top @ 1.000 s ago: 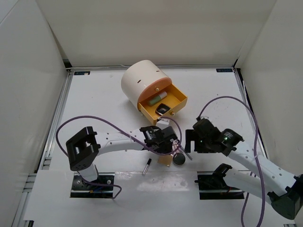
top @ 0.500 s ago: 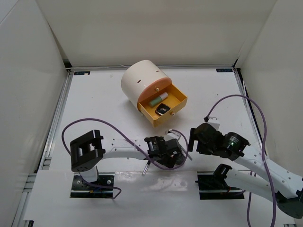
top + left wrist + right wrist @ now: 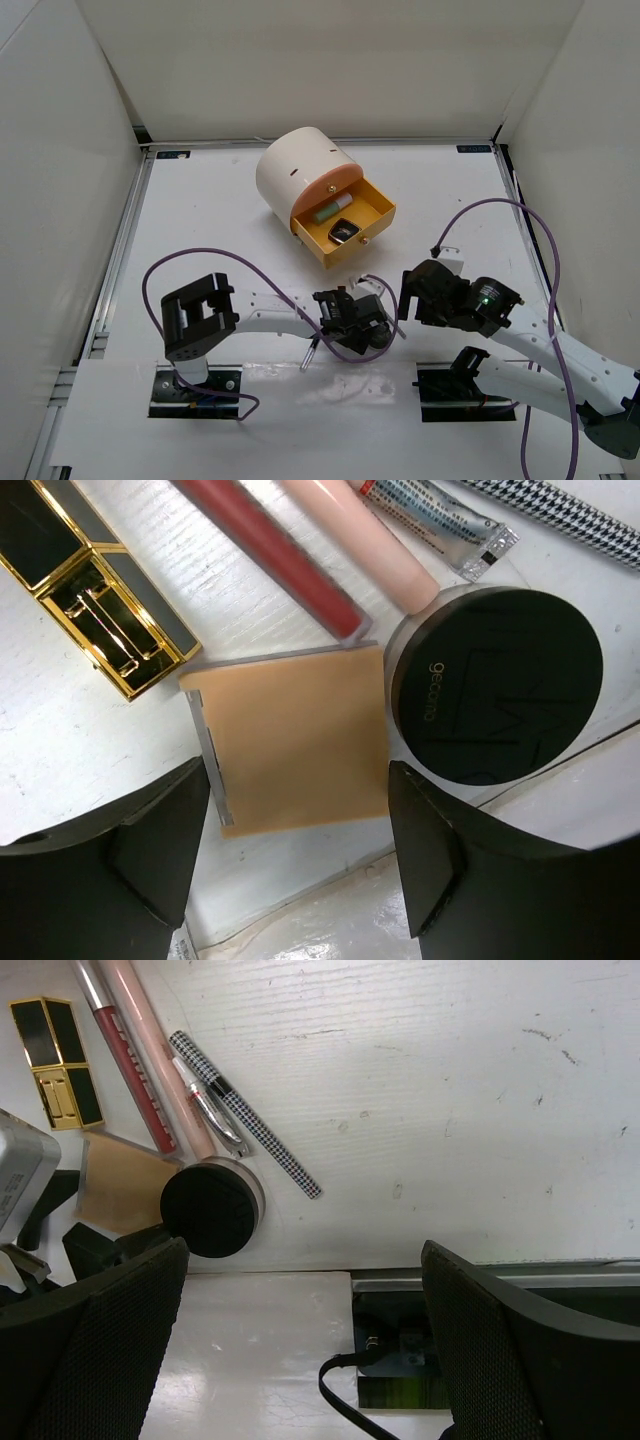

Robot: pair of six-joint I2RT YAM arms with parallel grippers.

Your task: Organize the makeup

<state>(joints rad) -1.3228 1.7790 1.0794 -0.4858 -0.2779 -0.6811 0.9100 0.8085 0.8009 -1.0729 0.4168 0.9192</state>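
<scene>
While the left fingers (image 3: 150, 850) are closed on the tan pad (image 3: 295, 740) and the right fingers (image 3: 90, 1340) gape empty, a descending finger could clip the neighbouring round compact (image 3: 505, 685).

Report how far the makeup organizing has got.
Done: a mint-green tube and a black square compact lie in the open orange drawer. In hand: the left gripper, jaws closed, grips the tan square pad. Left: black round compact, gold-black case, red tube, pink tube, houndstooth pencil.
</scene>
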